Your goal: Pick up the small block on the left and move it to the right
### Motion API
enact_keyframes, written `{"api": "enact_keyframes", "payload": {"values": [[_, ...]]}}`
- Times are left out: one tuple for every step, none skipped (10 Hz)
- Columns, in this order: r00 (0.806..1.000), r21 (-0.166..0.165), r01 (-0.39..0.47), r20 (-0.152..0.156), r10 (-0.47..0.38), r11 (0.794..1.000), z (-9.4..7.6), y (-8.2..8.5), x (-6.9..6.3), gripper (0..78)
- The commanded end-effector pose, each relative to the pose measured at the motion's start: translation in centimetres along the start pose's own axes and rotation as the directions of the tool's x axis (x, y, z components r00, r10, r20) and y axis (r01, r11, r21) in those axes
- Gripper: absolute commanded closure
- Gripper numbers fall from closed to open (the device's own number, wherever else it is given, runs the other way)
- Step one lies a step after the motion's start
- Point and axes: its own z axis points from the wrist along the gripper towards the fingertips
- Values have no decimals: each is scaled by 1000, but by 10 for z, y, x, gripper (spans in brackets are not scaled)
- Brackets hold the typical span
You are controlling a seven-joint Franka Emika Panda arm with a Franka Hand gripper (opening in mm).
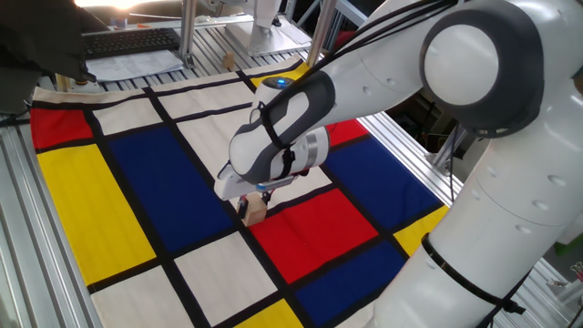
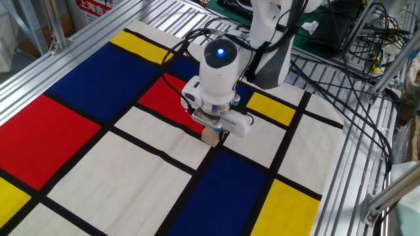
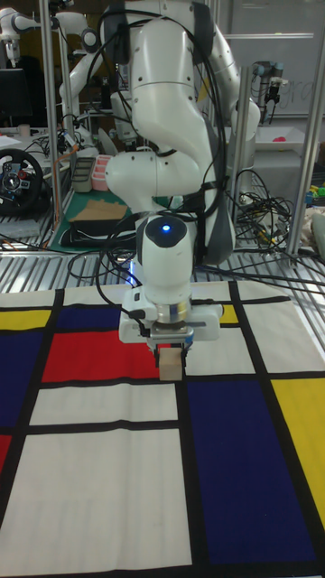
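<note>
Light tan wood is showing between the fingers of the gripper (image 3: 171, 355), which is closed on the small block (image 3: 171, 365) and pointing straight down over the cloth (image 3: 90, 470). The block is sitting low over a black line where a red panel (image 3: 86, 354) on the left is meeting white ones; whether it is touching the cloth cannot be judged from these angles. A blue light (image 3: 164, 228) is glowing on the arm (image 3: 167, 135) above.

Small block (image 3: 170, 364): matt pale wood. Arm shell (image 1: 392, 64): glossy white plastic. Table cover (image 2: 98, 170): matt cloth.
</note>
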Motion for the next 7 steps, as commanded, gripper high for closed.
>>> {"api": "enact_keyframes", "payload": {"values": [[1000,-1,16,-2,-16,1000,-1,0,-1,764],[1000,0,17,-3,-17,1000,0,0,-1,764],[1000,1,21,-8,-21,1000,1,0,-1,764],[1000,1,21,-9,-21,1000,4,0,2,764],[1000,1,18,-8,-18,1000,7,0,4,764],[1000,0,17,-8,-17,1000,7,0,4,764],[1000,1,18,-8,-18,1000,11,0,3,764]]}}
